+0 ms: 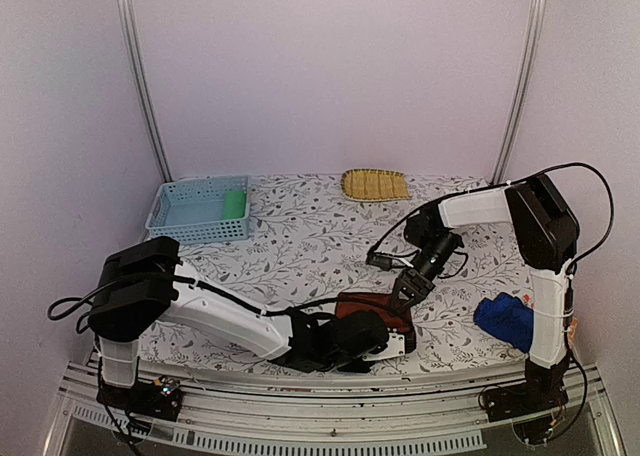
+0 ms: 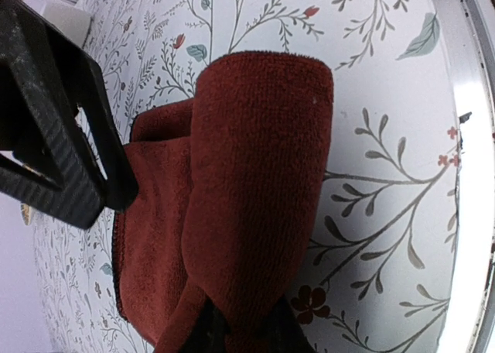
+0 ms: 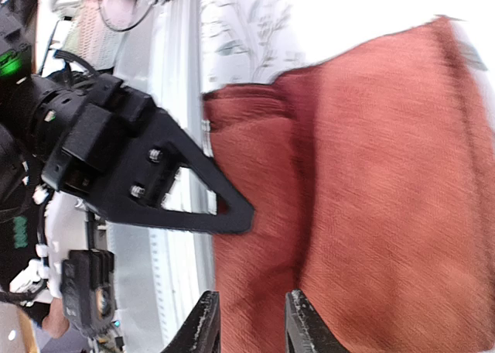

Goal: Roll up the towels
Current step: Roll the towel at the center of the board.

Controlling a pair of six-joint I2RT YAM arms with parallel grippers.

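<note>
The dark reddish-brown towel (image 1: 362, 306) lies partly folded near the table's front edge, a thick fold running along it (image 2: 255, 175). My left gripper (image 2: 244, 316) is shut on the near end of that fold, pinching the cloth between its fingers. My right gripper (image 3: 253, 297) hovers just over the same towel (image 3: 387, 175) from the far side, open, with nothing pinched between its fingers. In the top view, the left gripper (image 1: 385, 338) and right gripper (image 1: 405, 296) meet at the towel. A royal blue towel (image 1: 505, 319) lies crumpled at the right. A green towel (image 1: 235, 204) sits rolled in the basket.
A pale blue perforated basket (image 1: 190, 214) stands at the back left. A yellow straw tray (image 1: 374, 185) lies at the back centre. The metal rail of the table's front edge (image 2: 472, 175) runs close beside the towel.
</note>
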